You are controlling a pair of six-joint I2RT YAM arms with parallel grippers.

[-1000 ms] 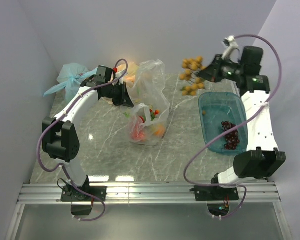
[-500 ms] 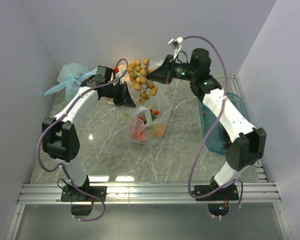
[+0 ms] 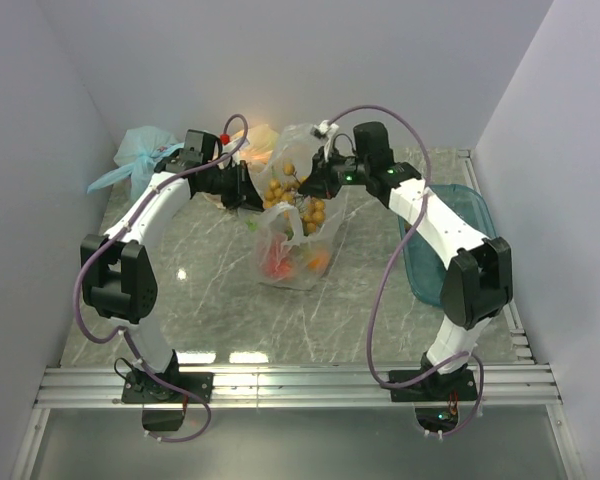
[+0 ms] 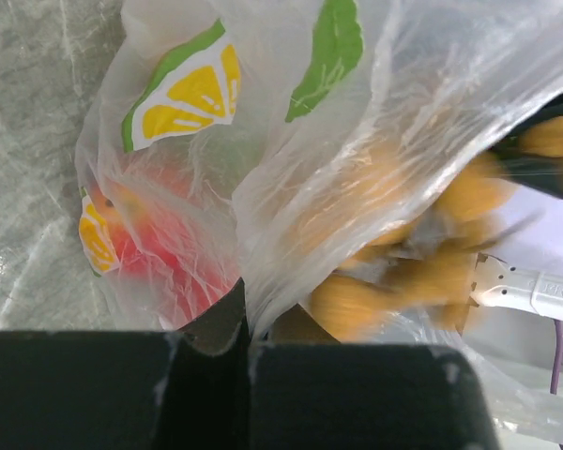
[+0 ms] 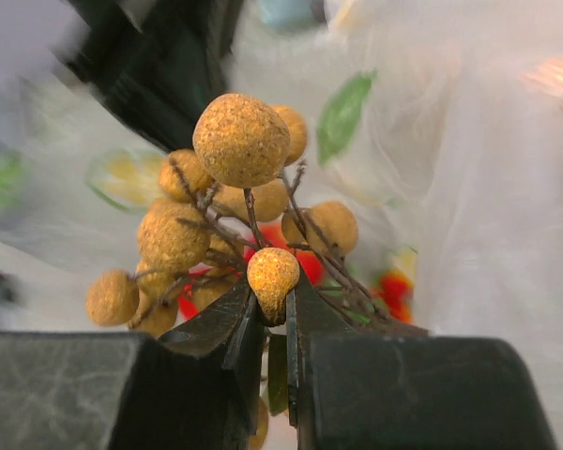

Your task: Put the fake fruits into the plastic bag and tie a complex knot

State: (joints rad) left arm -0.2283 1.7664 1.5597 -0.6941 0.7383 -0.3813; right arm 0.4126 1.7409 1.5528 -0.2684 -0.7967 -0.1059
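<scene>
Grey marbled table [image 3: 210,310]: clear plastic bag [image 3: 298,262] centre; light blue bag [image 3: 140,150] rear left; orange-yellow bag [image 3: 263,140] rear centre; teal tray [image 3: 477,205] right edge

3 bags (clr [image 3: 325,225], blue [image 3: 140,155], org [image 3: 263,140]), 1 fruit bunch [image 3: 302,200], 1 bin [image 3: 472,205]

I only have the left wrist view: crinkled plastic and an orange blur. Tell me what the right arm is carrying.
Observer: In the right wrist view, the right gripper is shut on the stems of a bunch of round tan fruits.
Operator: Say where that bunch is relative to the bag.
Observer: In the top view it hangs at the open mouth of the plastic bag, opposite the left gripper.
Operator: Report what lies at the bag's bottom.
Observer: The top view shows an orange fruit lying beside a red fruit.
</scene>
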